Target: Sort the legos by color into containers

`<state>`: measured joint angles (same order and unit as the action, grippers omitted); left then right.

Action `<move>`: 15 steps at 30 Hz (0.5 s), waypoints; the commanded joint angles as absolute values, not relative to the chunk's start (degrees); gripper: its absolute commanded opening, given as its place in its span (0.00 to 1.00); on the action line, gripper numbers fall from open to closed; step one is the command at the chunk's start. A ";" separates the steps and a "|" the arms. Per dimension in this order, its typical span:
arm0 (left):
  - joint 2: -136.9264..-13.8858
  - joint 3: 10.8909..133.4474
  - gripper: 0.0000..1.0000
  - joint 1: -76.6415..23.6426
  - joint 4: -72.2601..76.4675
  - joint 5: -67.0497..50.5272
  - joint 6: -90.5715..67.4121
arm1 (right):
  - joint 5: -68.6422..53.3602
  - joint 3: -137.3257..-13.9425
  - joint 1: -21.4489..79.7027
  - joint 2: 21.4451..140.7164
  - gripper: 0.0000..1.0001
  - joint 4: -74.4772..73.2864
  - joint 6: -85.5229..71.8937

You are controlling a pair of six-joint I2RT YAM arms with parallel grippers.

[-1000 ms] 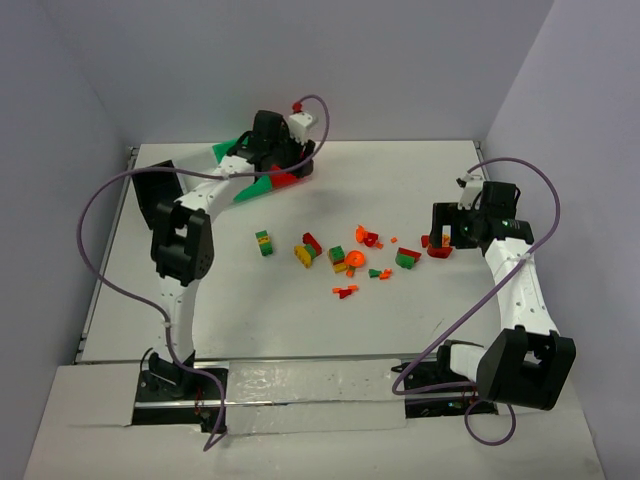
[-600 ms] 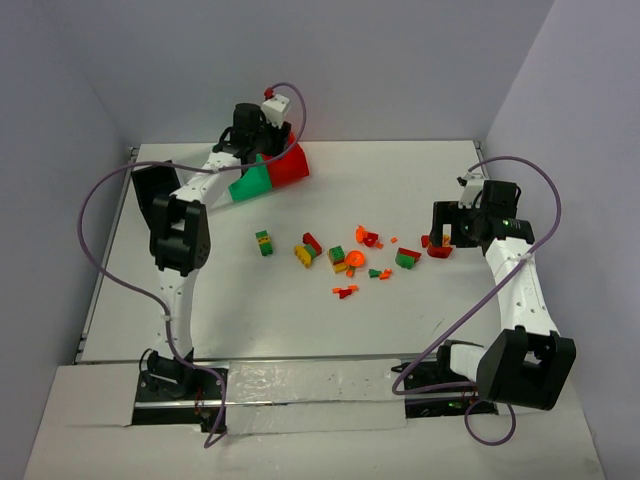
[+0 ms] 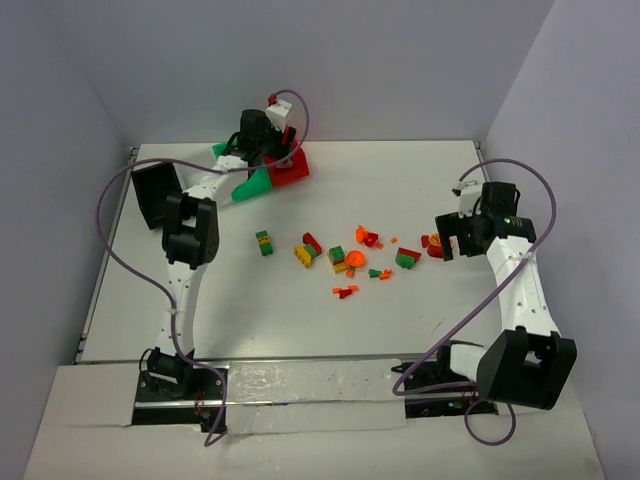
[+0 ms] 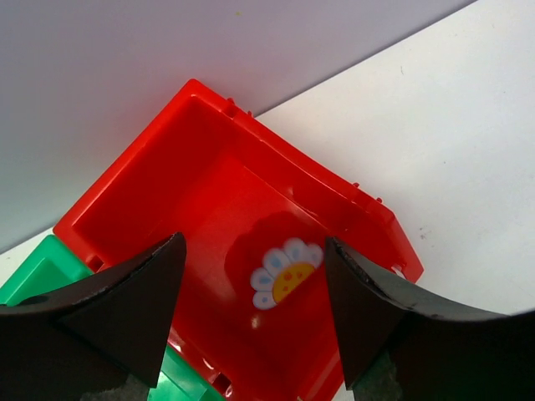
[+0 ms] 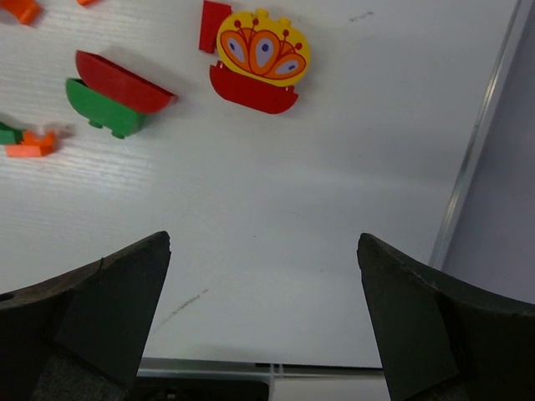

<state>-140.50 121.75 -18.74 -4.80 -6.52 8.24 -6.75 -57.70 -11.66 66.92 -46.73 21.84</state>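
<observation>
My left hand (image 4: pixel 253 242) hangs spread open over the red bin (image 4: pixel 209 142) far left, while my right hand (image 5: pixel 264 242) hovers, open wider, above the bench (image 5: pixel 334 209) near a yellow-and-red lego (image 5: pixel 261 58).

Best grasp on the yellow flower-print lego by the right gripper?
Come from above: the yellow flower piece lies flat, print up. Probably set jaws across its scalloped top and the red curved base; a small red brick crowds one flank.

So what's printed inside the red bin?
A white daisy with yellow-orange centre on the red bin floor; left wrist view shows it best.
</observation>
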 commanded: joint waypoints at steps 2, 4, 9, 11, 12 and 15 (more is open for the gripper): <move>-131.93 121.12 0.80 -18.63 -4.48 -7.62 8.03 | -0.70 -59.65 -11.95 69.34 1.00 -49.75 24.97; -129.88 119.35 0.81 -18.63 -4.59 -7.91 8.14 | -0.81 -60.00 -11.99 70.90 1.00 -49.32 22.21; -125.14 115.89 0.81 -18.67 -6.80 -8.11 7.57 | -2.92 -60.60 -11.78 75.60 1.00 -48.00 13.66; -122.62 112.69 0.81 -18.72 -6.91 -8.59 7.10 | -3.21 -60.12 -11.45 77.06 1.00 -47.18 11.38; -121.09 111.49 0.82 -18.72 -6.82 -8.90 6.67 | -2.83 -59.58 -11.17 77.70 1.00 -46.36 10.14; -116.19 105.55 0.82 -18.72 -5.88 -9.66 5.17 | -1.32 -58.51 -10.02 78.74 1.00 -43.37 7.16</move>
